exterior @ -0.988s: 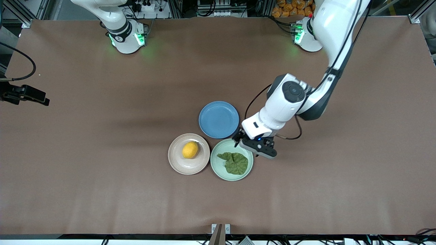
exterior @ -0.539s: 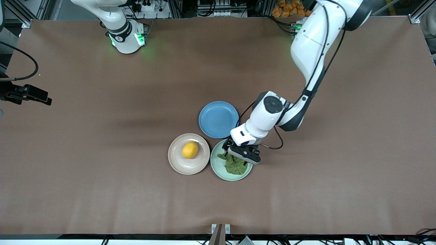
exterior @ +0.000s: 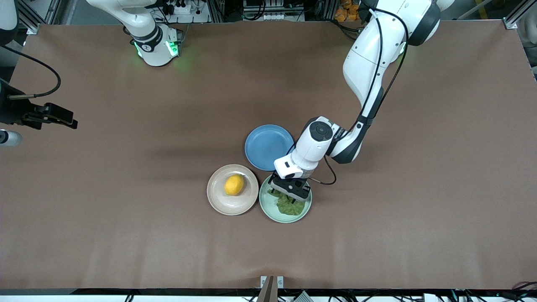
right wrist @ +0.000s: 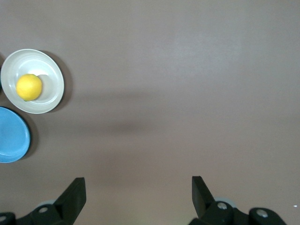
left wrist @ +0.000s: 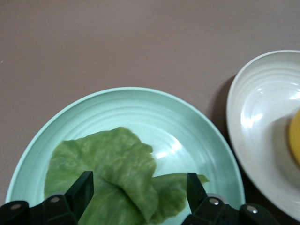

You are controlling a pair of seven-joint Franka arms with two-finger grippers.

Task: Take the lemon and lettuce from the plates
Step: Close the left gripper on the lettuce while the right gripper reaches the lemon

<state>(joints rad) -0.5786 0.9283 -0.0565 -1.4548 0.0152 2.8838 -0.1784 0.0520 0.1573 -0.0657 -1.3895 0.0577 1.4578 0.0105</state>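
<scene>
Lemon [exterior: 234,185] untouched on beige plate [exterior: 218,199]. Lettuce [left wrist: 112,173] unlifted on mint plate [left wrist: 197,122], straddled by wide left claw [left wrist: 139,193]. Right claw [right wrist: 138,196] wide, moving over bare counter [exterior: 126,235].

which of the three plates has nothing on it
The blue plate, farthest from the front camera. The beige-pink plate holds the lemon; the mint green plate holds the lettuce.

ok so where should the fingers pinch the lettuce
Come from straight above and pinch the raised fold of the lettuce; it lies thin and flat on the green plate, so its edges offer little. The open left gripper already straddles that fold.
</scene>
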